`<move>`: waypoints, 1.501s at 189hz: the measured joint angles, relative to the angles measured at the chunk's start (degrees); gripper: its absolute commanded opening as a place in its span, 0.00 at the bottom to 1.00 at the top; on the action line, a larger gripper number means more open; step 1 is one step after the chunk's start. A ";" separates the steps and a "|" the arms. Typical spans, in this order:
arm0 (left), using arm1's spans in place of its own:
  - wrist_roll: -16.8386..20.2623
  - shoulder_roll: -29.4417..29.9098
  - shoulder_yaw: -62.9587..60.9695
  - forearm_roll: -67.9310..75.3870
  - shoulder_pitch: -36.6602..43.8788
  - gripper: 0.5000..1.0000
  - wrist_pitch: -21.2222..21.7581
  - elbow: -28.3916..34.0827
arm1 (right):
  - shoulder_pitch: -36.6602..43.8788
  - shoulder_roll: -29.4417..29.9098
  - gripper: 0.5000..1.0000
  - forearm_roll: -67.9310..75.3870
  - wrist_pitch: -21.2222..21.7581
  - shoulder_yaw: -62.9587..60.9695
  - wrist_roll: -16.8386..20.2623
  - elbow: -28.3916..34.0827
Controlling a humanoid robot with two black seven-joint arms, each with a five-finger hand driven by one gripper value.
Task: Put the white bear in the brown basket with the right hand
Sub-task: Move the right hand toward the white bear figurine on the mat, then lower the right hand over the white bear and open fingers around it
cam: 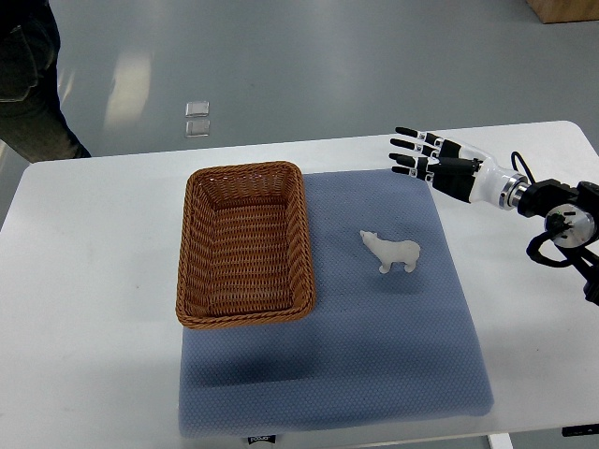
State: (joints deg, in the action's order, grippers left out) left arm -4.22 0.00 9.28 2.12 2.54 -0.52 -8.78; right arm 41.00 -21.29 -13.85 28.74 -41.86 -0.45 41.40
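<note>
A small white bear point(391, 253) stands on the blue mat point(374, 355), facing left, to the right of the brown wicker basket point(192, 243). The basket holds nothing and rests on the mat's left part. My right hand point(423, 155) comes in from the right edge and hovers over the mat's far right corner, above and to the right of the bear, clear of it. Its fingers are stretched out and spread, holding nothing. The left arm does not show.
The white table point(84, 281) carries the mat and basket. A person's dark-clothed leg point(28, 84) stands at the top left beyond the table. Two small clear squares point(197, 119) lie on the grey floor behind.
</note>
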 measured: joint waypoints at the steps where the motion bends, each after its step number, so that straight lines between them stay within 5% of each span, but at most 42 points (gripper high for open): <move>1: 0.00 0.00 0.00 0.00 0.00 1.00 0.00 0.00 | 0.00 0.00 0.86 -0.03 0.00 0.00 0.00 0.00; 99: -0.01 0.00 -0.08 -0.11 -0.17 1.00 0.00 -0.07 | 3.38 -2.25 0.86 -19.39 4.07 0.01 -0.12 2.19; 213: 0.00 0.00 -0.14 -0.10 -0.70 1.00 0.00 -0.18 | 5.66 -8.73 0.86 -52.30 6.27 0.63 -0.61 21.90; 284: 0.00 0.00 -0.14 -0.09 -0.70 1.00 0.00 -0.18 | 4.86 -8.36 0.86 -63.77 6.27 3.52 -0.61 23.98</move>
State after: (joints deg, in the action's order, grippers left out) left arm -4.21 0.00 9.14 2.03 1.85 -0.52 -8.97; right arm 45.86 -29.65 -77.62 35.00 -38.34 -1.06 65.39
